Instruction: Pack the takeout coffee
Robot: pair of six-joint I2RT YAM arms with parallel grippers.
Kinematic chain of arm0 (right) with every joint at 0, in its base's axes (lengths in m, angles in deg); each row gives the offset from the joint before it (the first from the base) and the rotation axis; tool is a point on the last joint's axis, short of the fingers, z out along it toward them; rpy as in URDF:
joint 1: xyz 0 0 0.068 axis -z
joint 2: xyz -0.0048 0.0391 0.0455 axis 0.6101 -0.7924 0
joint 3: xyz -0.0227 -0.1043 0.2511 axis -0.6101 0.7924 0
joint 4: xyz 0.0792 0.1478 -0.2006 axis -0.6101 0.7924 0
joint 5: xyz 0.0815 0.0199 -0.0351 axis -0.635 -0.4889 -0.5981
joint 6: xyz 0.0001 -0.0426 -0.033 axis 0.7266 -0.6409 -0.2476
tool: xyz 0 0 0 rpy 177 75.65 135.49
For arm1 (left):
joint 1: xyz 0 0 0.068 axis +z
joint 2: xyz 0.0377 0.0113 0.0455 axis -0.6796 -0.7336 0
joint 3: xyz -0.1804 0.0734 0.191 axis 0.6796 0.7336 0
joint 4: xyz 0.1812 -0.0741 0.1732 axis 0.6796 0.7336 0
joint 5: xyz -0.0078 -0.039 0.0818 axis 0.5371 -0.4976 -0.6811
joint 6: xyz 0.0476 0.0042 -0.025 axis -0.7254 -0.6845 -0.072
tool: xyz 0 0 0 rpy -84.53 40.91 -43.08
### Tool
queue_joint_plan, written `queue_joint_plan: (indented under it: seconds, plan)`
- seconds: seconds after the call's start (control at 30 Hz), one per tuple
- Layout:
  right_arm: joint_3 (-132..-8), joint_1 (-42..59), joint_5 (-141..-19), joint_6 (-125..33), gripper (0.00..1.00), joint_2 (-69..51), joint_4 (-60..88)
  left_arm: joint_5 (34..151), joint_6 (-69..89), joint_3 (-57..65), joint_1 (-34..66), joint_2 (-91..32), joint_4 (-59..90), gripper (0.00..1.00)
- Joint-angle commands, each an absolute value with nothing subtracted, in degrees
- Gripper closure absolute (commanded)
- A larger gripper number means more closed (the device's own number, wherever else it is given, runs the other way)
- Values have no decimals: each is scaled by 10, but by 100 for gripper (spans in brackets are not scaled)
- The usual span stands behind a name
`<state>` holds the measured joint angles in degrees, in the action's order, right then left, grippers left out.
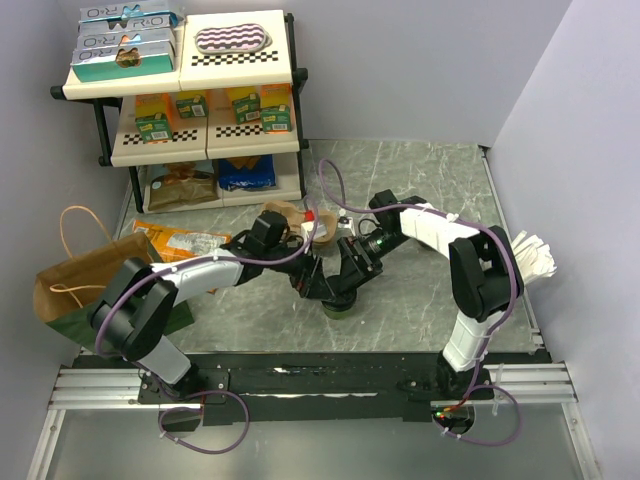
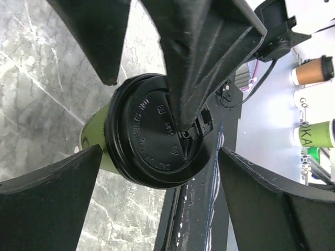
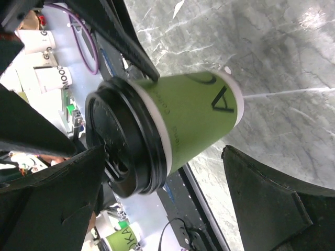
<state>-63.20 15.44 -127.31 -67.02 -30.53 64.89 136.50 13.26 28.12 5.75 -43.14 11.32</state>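
Two black grippers are crowded round the takeout coffee (image 1: 345, 306), a small green paper cup with a round black plastic lid (image 2: 157, 138). It's standing upright on the grey marbled table (image 1: 430, 180), about mid-table and a bit toward the near edge. Left gripper (image 2: 160, 151) is spread wide with one finger on each side of the cup; can't tell whether the pads actually touch it. Right gripper (image 3: 163, 151) is spread wide too and not clamped on anything. In the left wrist view one of its fingers (image 2: 204, 57) comes down onto the top of the lid, tip right by the sip hole. Writing-wise, the green wall has a dark angular mark that reads like a big "A", plus a line of small print I can't make out. The lid has a ring of raised letters, too faint to read. Past the near edge of the table there's a bunch of paper cups (image 2: 314, 134): a green-and-white one shows "KA", a white one shows "GO", and the right wrist view catches another with "MOO". At far left is a cream three-tier shelf rack (image 1: 235, 75), and the teal boxes (image 1: 125, 40) on its top tier carry something like "R-O", fuzzy though. A brown paper bag (image 1: 85, 280) with cord handles sits at the left.
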Motion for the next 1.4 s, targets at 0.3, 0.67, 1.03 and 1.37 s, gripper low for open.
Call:
queue_joint_plan:
  seconds: [0.3, 0.67, 1.03, 1.37]
  plan:
    - [-633, 150, -1275, -663, 2, -328, 635, 1303, 62, 266, 24, -447, 116, 0]
    - [-633, 150, -1273, -661, 3, -337, 634, 1253, -11, 253, 5, -450, 145, 1]
    - [-630, 150, -1264, -661, 4, -341, 634, 1190, -82, 239, -21, -449, 173, 1]
    - [-628, 150, -1258, -662, 4, -347, 635, 1052, -102, 237, -39, -463, 191, 1]
